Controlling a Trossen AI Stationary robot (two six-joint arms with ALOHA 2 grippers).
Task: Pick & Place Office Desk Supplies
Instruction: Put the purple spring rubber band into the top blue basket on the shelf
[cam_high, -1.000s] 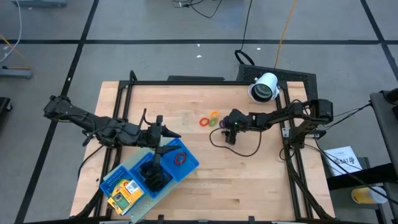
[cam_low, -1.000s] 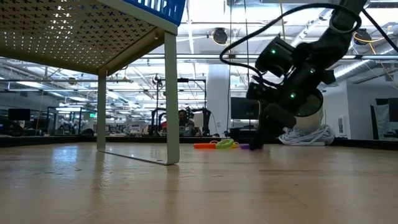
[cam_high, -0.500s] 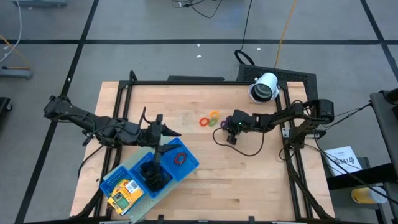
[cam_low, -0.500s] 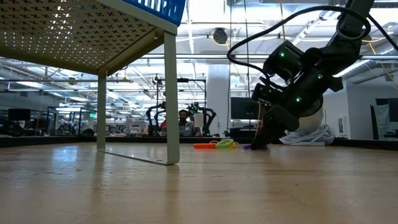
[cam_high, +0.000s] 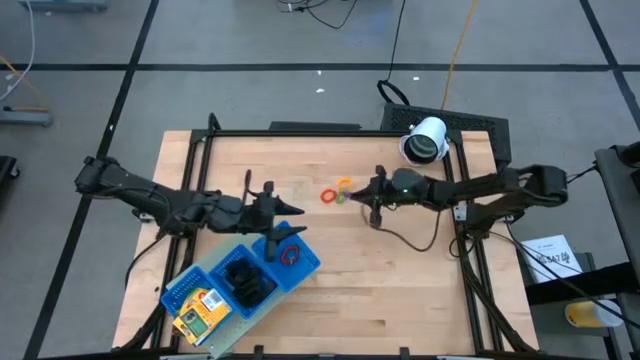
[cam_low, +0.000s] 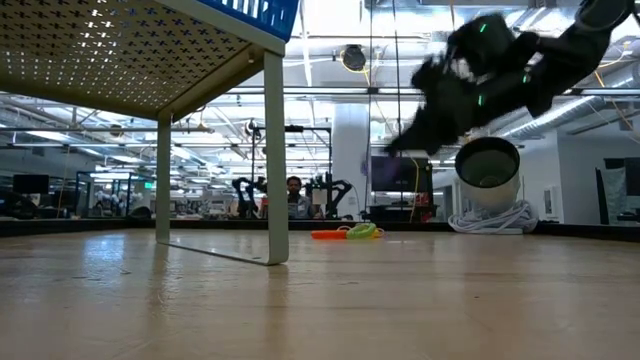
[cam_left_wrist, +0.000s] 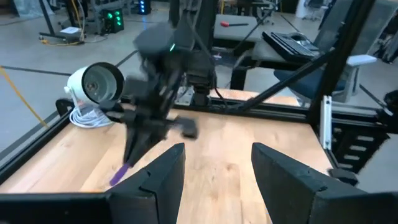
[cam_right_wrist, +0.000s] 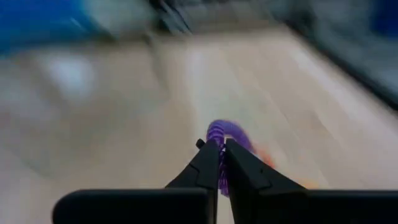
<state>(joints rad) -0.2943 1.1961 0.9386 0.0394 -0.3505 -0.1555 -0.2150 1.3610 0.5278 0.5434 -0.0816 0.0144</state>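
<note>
My right gripper (cam_high: 354, 193) hangs above the table's middle, shut on a purple ring (cam_right_wrist: 227, 133), which shows below its tips as a purple ring (cam_left_wrist: 119, 175) in the left wrist view. Red, orange and green rings (cam_high: 336, 192) lie flat on the wood just left of it, seen low as rings (cam_low: 345, 233). The blue tray (cam_high: 205, 272) at the near left holds a red ring (cam_high: 290, 253), black clips (cam_high: 246, 281) and yellow packs (cam_high: 199, 309). My left gripper (cam_left_wrist: 214, 167) stands open over the tray's far edge, touching nothing. My right gripper pinches the purple ring's near rim (cam_right_wrist: 221, 144) between its two fingertips (cam_right_wrist: 208, 163). The fingers slant down from the table's right side. The ring sticks out past the tips and hangs clear of the table.
A white cylindrical device (cam_high: 425, 140) with its coiled cord sits at the far right corner. A dark cable (cam_high: 405, 232) loops in the air beside the right arm. Bare wood lies between the tray and the right edge.
My right gripper has shut on the purple ring and risen from the table, shifting a little toward the left; the ring has gone up with it, clear of the wood. My left gripper has moved slightly toward the right over the tray.
</note>
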